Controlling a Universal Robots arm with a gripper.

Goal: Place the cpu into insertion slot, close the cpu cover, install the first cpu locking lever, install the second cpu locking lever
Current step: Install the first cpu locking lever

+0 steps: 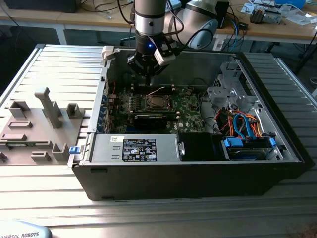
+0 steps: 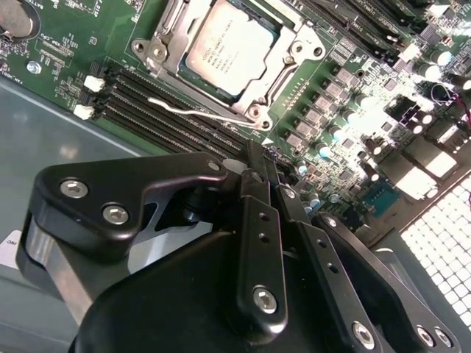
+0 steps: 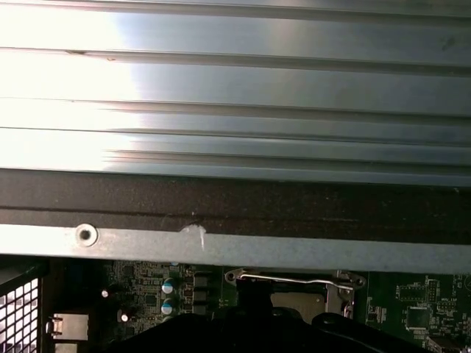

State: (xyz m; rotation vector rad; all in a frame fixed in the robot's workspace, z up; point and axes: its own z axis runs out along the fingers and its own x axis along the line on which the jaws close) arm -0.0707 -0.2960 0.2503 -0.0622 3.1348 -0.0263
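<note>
My gripper (image 1: 148,67) hovers over the far side of the open computer case (image 1: 198,163), above the green board, fingers closed on nothing. In the second wrist view the cpu (image 2: 229,53) sits in the insertion slot (image 2: 254,114) with the cpu cover (image 2: 158,50) down around it. One wire lever (image 2: 195,112) looks unlatched, so I judge levers remain. In the first wrist view a lever (image 3: 287,279) lies along the slot's edge.

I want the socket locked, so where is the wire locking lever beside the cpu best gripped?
Probably at the bent free end of the locking lever, coming from above: the thin wire lies between the cpu cover and the memory slots, leaving little room sideways.
</note>
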